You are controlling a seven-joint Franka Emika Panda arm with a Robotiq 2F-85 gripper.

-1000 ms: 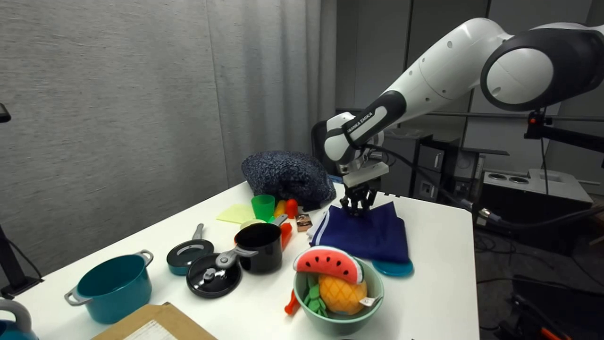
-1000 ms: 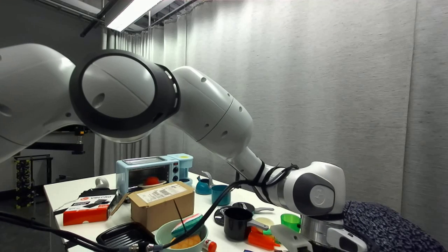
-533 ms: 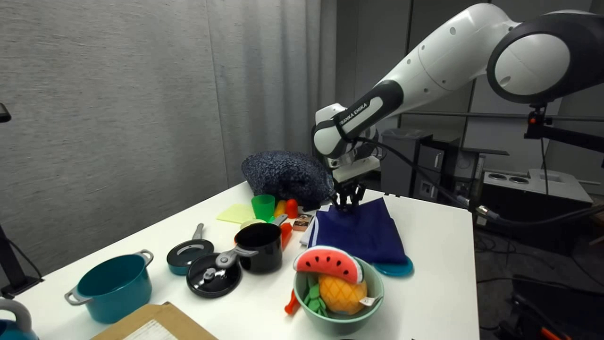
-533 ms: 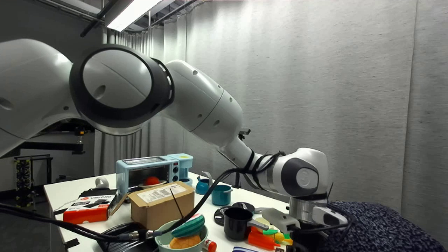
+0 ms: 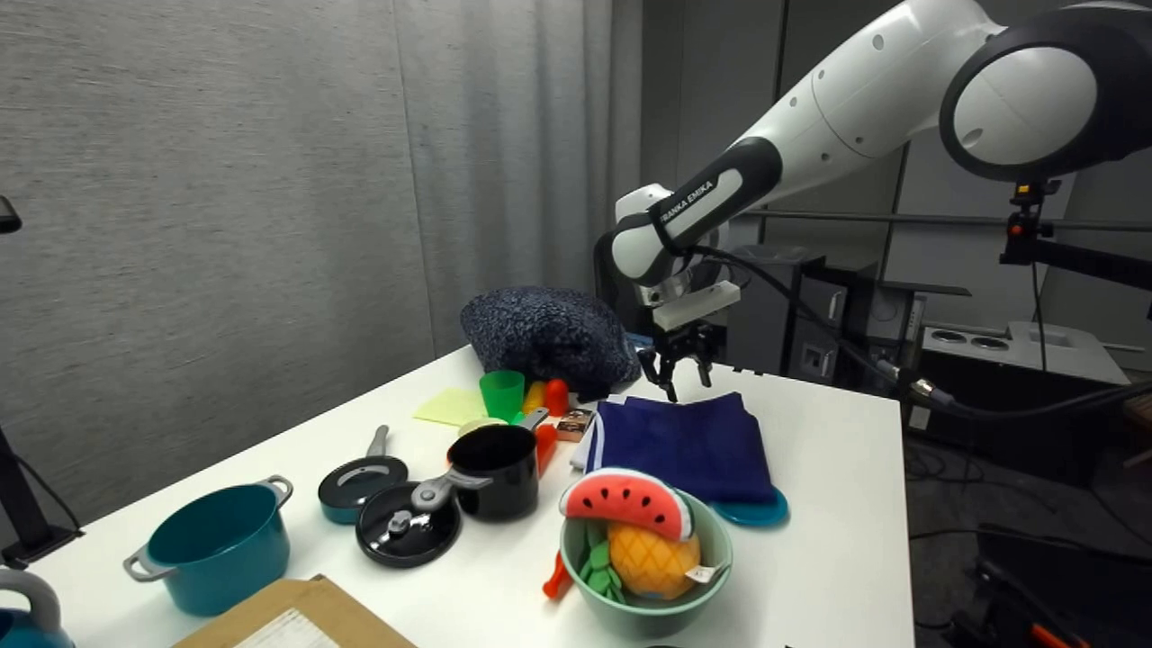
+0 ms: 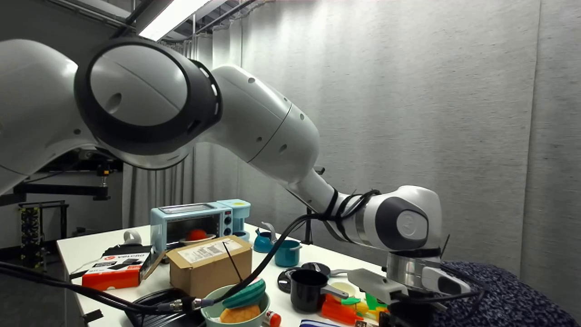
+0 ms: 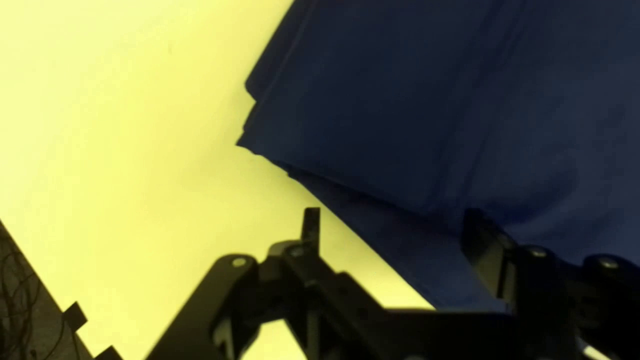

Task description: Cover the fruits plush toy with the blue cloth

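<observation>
Spread on the white table [image 5: 837, 504], the blue cloth [image 5: 679, 450] lies folded, with white stripes along its left border; in the wrist view the cloth [image 7: 390, 110] fills the upper right. The fruits plush toy group, a watermelon slice [image 5: 627, 502] and a pineapple [image 5: 654, 562], sits uncovered in a pale green bowl [image 5: 648, 621] in front of it. Just over the cloth's far edge hangs my gripper [image 5: 688, 389], its jaws apart. Seen from the wrist, the gripper [image 7: 392, 217] holds nothing; one finger [image 7: 311, 227] is above bare table, its opposite over cloth.
A teal disc [image 5: 756, 511] pokes out from under the cloth's near right edge. Left of the cloth stand a black pot [image 5: 495, 477], a green cup [image 5: 501, 394] and a dark fluffy heap [image 5: 549, 337]. A cardboard box [image 6: 211, 268] and toaster oven [image 6: 193, 229] are farther along.
The jaws have parted from the cloth's far part and the gripper has risen off it. The raised corner has sunk, and the cloth has shifted slightly left. Bowl and toys stay put.
</observation>
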